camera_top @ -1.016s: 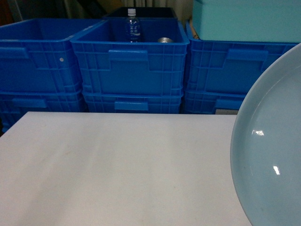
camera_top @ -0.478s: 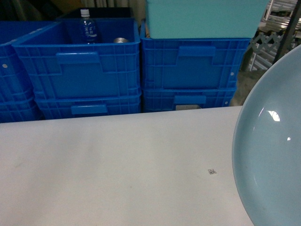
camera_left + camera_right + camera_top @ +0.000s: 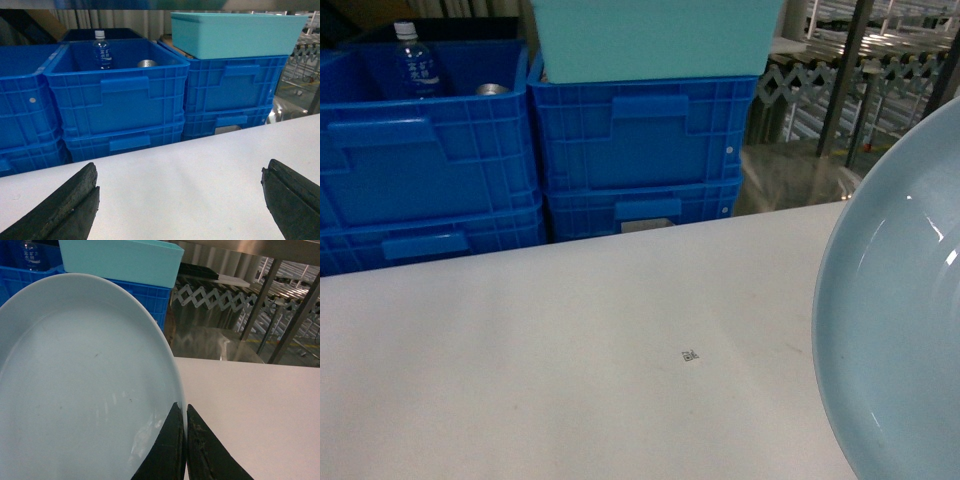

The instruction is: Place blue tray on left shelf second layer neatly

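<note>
- My right end effector (image 3: pixel 184 440) is clamped on the rim of the blue tray (image 3: pixel 80 390): one dark finger on the inner face, the other on the outer, lower middle of the right wrist frame.
- In the head view the tray (image 3: pixel 895 320) fills the right edge, tilted up on its side, above the white table (image 3: pixel 570 370).
- My left end effector (image 3: pixel 180 200) is wide apart and holds nothing; its two black fingers (image 3: pixel 65 205) sit at the lower corners of the left wrist frame, over the table.
- Dark-blue crates (image 3: pixel 640 150) are stacked behind the table's far edge, across the upper left and centre of the head view.
- A teal box (image 3: pixel 655 38) rests on top of the centre crate stack.
- A water bottle (image 3: pixel 415 62) stands upright inside the left crate, with a metal can (image 3: pixel 492 89) beside it.
- Steel rack uprights (image 3: pixel 295 322) and an accordion roller conveyor (image 3: pixel 210 297) show in the upper right of the right wrist frame, beyond the table.
- Small printed mark (image 3: pixel 691 355) on the table, centre of the head view.
</note>
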Controlling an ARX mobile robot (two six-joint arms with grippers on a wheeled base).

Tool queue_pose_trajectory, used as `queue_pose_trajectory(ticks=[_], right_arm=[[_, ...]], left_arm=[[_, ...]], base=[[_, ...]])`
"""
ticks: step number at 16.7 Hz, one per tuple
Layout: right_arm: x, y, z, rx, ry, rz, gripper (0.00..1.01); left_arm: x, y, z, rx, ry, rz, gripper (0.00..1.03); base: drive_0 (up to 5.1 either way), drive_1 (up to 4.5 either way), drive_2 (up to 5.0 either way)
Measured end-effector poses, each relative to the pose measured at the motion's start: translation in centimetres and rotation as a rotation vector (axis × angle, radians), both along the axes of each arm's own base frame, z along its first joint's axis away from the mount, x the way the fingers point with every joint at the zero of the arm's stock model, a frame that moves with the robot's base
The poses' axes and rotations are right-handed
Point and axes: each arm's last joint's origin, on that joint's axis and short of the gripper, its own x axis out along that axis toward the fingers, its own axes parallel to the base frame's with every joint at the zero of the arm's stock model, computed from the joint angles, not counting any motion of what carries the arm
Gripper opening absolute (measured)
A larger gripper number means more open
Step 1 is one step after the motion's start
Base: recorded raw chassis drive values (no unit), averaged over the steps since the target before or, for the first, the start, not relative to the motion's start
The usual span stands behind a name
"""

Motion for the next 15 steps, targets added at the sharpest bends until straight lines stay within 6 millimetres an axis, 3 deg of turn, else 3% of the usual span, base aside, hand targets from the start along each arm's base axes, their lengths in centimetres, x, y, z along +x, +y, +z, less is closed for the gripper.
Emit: queue_pose_trajectory(ticks=[15], right_arm=[[0.00, 0.00, 0.00, 0.000, 0.000, 0.000, 0.02]], left_arm=[[0.00, 0.00, 0.00, 0.000, 0.000, 0.000, 0.98]], base=[[-1.6, -1.60, -1.6]])
